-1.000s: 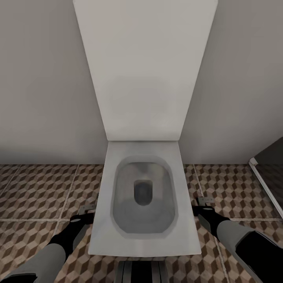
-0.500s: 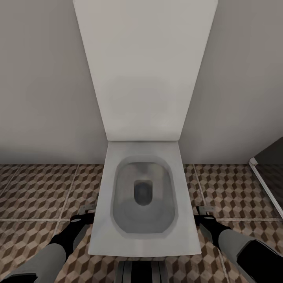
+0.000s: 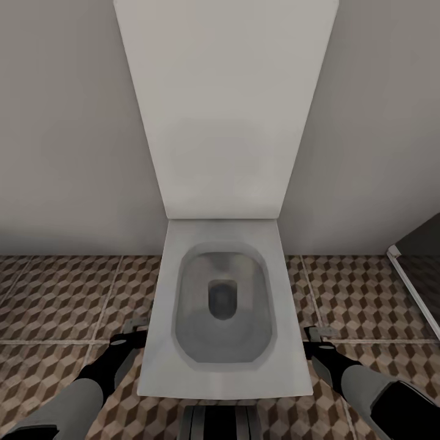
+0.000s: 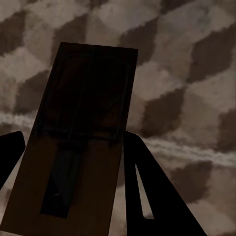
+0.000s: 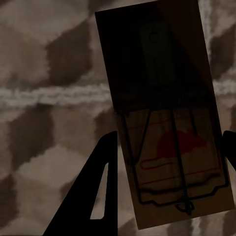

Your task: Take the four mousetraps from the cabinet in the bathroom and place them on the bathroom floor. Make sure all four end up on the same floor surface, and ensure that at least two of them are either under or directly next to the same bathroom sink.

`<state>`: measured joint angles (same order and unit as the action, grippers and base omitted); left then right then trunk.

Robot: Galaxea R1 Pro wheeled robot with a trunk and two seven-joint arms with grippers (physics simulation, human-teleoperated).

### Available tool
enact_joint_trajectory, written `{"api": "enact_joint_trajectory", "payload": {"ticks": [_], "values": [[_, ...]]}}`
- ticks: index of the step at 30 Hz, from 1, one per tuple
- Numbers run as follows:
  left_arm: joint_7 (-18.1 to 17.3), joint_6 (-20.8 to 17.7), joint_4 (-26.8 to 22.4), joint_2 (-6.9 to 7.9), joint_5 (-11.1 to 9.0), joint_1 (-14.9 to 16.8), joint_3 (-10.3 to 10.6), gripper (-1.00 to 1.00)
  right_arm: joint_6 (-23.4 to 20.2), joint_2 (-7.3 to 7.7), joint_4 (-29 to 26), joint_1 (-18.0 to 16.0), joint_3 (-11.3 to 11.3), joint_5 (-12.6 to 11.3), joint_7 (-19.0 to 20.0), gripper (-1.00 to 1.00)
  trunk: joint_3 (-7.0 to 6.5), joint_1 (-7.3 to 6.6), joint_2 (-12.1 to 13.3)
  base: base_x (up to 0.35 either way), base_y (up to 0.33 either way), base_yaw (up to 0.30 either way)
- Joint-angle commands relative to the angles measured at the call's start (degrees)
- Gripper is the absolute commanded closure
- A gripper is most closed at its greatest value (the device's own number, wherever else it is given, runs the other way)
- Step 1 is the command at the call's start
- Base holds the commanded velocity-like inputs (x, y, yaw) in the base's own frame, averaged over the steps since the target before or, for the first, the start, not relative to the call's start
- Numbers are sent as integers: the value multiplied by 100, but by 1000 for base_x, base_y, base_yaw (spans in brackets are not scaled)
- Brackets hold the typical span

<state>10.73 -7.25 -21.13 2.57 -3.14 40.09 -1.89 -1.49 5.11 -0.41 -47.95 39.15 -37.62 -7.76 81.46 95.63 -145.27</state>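
Brown-and-beige cube-patterned bathroom floor surrounds a white toilet. The left gripper and right gripper flank it, jaws each clamped on a flat dark wooden mousetrap, long axis running out beyond the fingertips above the tiles.

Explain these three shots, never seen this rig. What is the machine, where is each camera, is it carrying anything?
It is a simulated wheeled robot with two arms, driven remotely by a person. The big picture comes from a camera on its head, looking down: a white toilet with its lid up stands against the wall, on the bathroom floor of brown and beige cube-pattern tiles. The left hand shows beside the toilet on one side, the right hand on the other, both low over the tiles.

The two dark pictures come from cameras near each hand, looking along its fingers. In the left one, a flat brown mousetrap sits between the dark fingers, with tiles behind. In the right one, a second mousetrap, with a wire bar and a red mouse print, sits the same way. So each hand appears to hold one trap.
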Motion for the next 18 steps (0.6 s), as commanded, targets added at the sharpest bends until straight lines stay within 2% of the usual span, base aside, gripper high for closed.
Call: {"api": "enact_joint_trajectory", "payload": {"ticks": [1, 15, 18], "values": [[20, -31, -13, -4, -27, -1, -2, 100, -10, 3, -3, -1, 48, -53, 13, 100, 3, -1, -1, 0, 0, 0], [44, -38, -23, -19, -20, -2, -4, 100, -1, 21, -3, 5, 42, -53, 29, 100, 3, -1, -1, 0, 0, 0], [44, -35, -23, -20, -15, -1, 0, 100, -3, 14, -3, 3, 46, -53, 29, 100, 70, 7, -5, 0, 0, 0]]}}
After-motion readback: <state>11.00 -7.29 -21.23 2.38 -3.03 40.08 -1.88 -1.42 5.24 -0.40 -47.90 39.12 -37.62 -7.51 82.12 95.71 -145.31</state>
